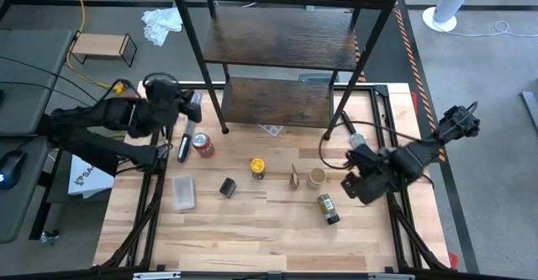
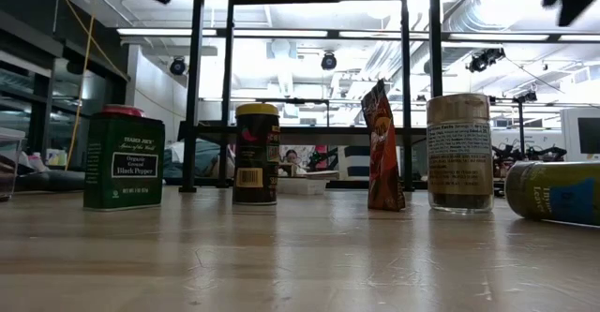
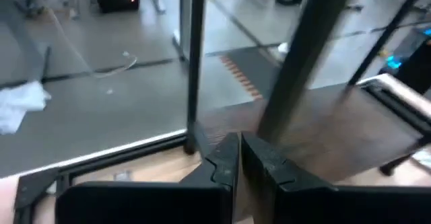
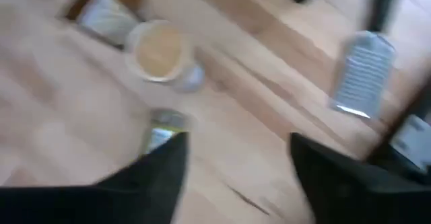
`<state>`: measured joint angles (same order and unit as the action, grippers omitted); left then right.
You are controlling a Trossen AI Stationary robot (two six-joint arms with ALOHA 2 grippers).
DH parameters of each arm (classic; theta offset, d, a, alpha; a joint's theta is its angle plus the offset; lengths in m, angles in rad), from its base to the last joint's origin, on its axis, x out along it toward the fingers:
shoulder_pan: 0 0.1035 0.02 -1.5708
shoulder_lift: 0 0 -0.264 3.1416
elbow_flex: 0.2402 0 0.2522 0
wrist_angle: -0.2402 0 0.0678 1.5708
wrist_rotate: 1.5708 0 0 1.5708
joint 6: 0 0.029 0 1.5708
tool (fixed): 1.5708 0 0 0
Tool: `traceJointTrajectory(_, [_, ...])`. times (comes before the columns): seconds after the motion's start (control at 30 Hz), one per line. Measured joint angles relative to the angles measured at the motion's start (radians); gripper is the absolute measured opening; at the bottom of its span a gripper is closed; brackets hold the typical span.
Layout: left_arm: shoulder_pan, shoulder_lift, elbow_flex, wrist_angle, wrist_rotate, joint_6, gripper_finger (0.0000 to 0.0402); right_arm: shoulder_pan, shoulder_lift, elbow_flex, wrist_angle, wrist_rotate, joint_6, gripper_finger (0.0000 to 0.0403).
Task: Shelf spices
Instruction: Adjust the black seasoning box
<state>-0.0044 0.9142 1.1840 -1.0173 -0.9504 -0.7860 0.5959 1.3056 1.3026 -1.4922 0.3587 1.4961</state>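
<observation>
Hovering at the right side of the counter (image 1: 252, 229), the right gripper (image 4: 236, 163) has its fingers (image 4: 151, 177) spread apart with nothing between them. The dark greenish jar (image 1: 328, 208) lies on its side on the counter just beside this gripper. In the right wrist view it shows by one of the two fingers, not between them, and the tan-lidded jar (image 4: 159, 51) stands upright a little farther off.

The other spices stand in a loose row across the middle of the counter. The yellow-lidded jar (image 1: 257, 168) is upright. A slim brown packet (image 1: 294, 177) stands between it and the tan-lidded jar. The small black box (image 1: 227, 187) sits nearer the left side, with a flat clear plastic piece (image 1: 184, 192) beside it. A red can (image 1: 202, 145) with a silver top stands close to the left arm.

The left gripper (image 3: 239, 160) is at the counter's left rear edge, near the front left leg of the shelf (image 1: 286, 53). Its fingers (image 3: 222, 167) are pressed together and hold nothing. All the spices are well apart from it.

The shelf stands at the back of the counter, and its dark boards carry none of the spices. A small light-wood rack (image 1: 102, 46) sits on the floor off to the left.
</observation>
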Motion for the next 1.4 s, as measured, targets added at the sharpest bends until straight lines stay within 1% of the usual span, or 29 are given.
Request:
traceJointTrajectory(0.07, [0.067,0.001,-0.013,0.012,0.137,0.031,0.0007,0.033,-0.001,-0.024,-0.020,0.010,0.090,0.0153])
traceJointTrajectory(0.13, [0.092,0.002,-0.032,0.064,0.305,0.080,0.0002,0.059,-0.002,-0.050,0.013,0.009,0.132,0.0064])
traceJointTrajectory(0.17, [0.086,0.001,-0.044,0.093,0.381,0.101,0.0003,0.071,-0.002,-0.062,0.049,0.010,0.141,0.0033])
traceJointTrajectory(0.2, [0.073,0.002,-0.052,0.115,0.442,0.117,0.0003,0.081,-0.003,-0.072,0.095,0.010,0.145,0.0019])
traceJointTrajectory(0.27, [0.026,0.002,-0.063,0.188,0.507,0.149,0.0001,0.093,-0.003,-0.092,0.190,0.021,0.140,0.0018])
traceJointTrajectory(0.33, [-0.041,-0.004,-0.079,0.274,0.518,0.159,0.0001,0.093,-0.004,-0.114,0.300,0.030,0.118,0.0010])
traceJointTrajectory(0.4, [-0.119,-0.009,-0.112,0.350,0.492,0.131,0.0001,0.085,-0.004,-0.134,0.404,0.031,0.070,0.0003])
traceJointTrajectory(0.5, [-0.234,-0.001,-0.181,0.397,0.410,0.030,0.0001,0.063,-0.004,-0.154,0.520,0.034,0.003,0.0008])
traceJointTrajectory(0.57, [-0.299,0.004,-0.238,0.433,0.365,-0.054,0.0001,0.048,-0.004,-0.161,0.579,0.035,-0.064,0.0009])
traceJointTrajectory(0.67, [-0.365,0.014,-0.313,0.530,0.337,-0.138,0.0001,0.009,-0.004,-0.162,0.633,0.031,-0.205,0.0009])
traceJointTrajectory(0.73, [-0.384,0.020,-0.347,0.606,0.329,-0.170,0.0000,-0.027,-0.004,-0.161,0.671,-0.003,-0.331,0.0004])
traceJointTrajectory(0.83, [-0.391,0.030,-0.358,0.708,0.325,-0.168,0.0000,-0.081,-0.004,-0.161,0.708,-0.037,-0.471,0.0002])
traceJointTrajectory(1.03, [-0.381,0.047,-0.359,0.764,0.365,-0.180,0.0000,-0.167,-0.004,-0.162,0.803,-0.050,-0.798,0.0000])
traceJointTrajectory(1.13, [-0.380,0.055,-0.359,0.763,0.394,-0.219,0.0000,-0.201,-0.004,-0.179,0.865,-0.093,-0.918,0.0000])
traceJointTrajectory(1.27, [-0.380,0.067,-0.359,0.755,0.397,-0.277,0.0000,-0.226,-0.004,-0.218,0.910,-0.114,-0.967,0.0000])
traceJointTrajectory(1.33, [-0.376,0.080,-0.359,0.742,0.416,-0.293,0.0000,-0.234,-0.004,-0.248,0.919,-0.128,-0.939,0.0000])
traceJointTrajectory(1.4, [-0.367,0.099,-0.359,0.718,0.452,-0.309,0.0000,-0.236,-0.003,-0.275,0.920,-0.142,-0.872,0.0000])
